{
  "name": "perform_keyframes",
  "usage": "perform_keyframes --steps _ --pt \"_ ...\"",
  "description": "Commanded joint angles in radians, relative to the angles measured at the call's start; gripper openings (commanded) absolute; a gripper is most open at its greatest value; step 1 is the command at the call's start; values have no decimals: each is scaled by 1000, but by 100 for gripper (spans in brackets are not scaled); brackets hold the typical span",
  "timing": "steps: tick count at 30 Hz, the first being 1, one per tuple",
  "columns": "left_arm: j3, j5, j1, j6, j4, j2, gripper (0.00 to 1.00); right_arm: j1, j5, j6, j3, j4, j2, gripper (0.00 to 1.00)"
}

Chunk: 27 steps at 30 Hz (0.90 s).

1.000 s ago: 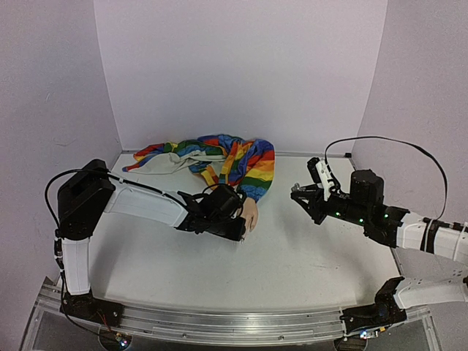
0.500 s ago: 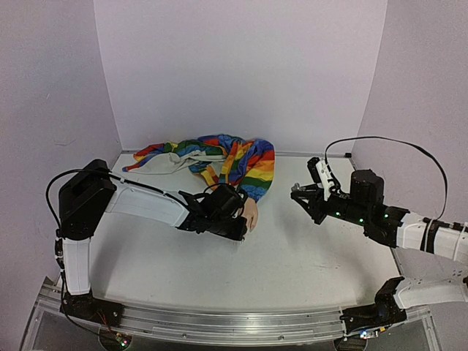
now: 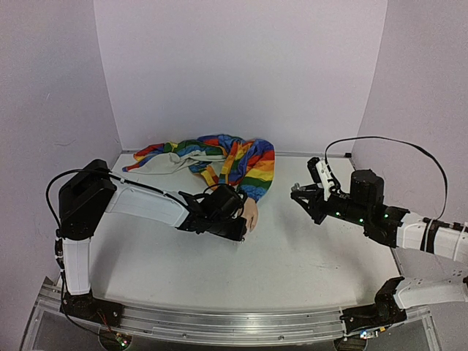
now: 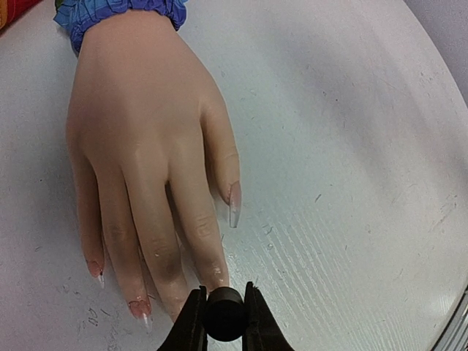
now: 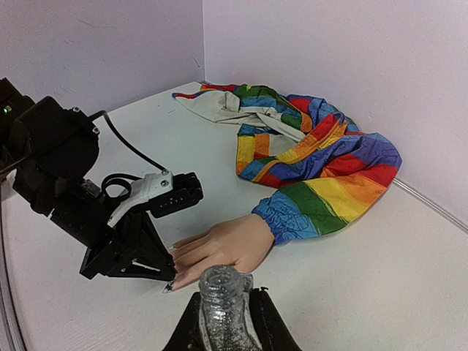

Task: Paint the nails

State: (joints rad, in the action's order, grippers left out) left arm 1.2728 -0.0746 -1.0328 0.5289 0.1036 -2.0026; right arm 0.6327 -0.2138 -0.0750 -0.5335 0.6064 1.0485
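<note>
- The left gripper point(image 4: 223, 298) is pinching a small black round cap point(image 4: 224, 316) between its fingers, with no gap showing on either side. Any brush below the cap is hidden.
- The right gripper point(image 5: 224, 298) is clamping a glittery bottle point(image 5: 222, 311) by its body, and the open neck is rising just past its fingertips.
- The nails point(image 4: 234, 205) are lying just ahead of the left fingertips. The mannequin hand point(image 4: 139, 124) is resting palm down on the table point(image 4: 351, 183), its digits pointing back at the jaws. Its forefinger tip is nearly meeting the cap.
- Judged handling: the nails are looking tiny, hard and glossy, so wet polish is likely to run. Only light strokes are advisable.
- The hand is probably light and lying loose, so sideways pressure is likely to slide it.
- Gripping the nails themselves is not advisable. Any steadying hold belongs at the wrist beside the blue cuff point(image 4: 124, 9), on the far side from the left fingers.
</note>
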Motion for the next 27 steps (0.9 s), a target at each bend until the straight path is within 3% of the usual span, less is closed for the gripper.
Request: perform_keyframes --steps 1,27 --pt "-3 -14 5 10 -31 24 0 -4 -10 -2 -7 61 -5 0" --pt "-26 -24 2 12 -31 95 0 -3 -16 -3 -9 61 1 0"
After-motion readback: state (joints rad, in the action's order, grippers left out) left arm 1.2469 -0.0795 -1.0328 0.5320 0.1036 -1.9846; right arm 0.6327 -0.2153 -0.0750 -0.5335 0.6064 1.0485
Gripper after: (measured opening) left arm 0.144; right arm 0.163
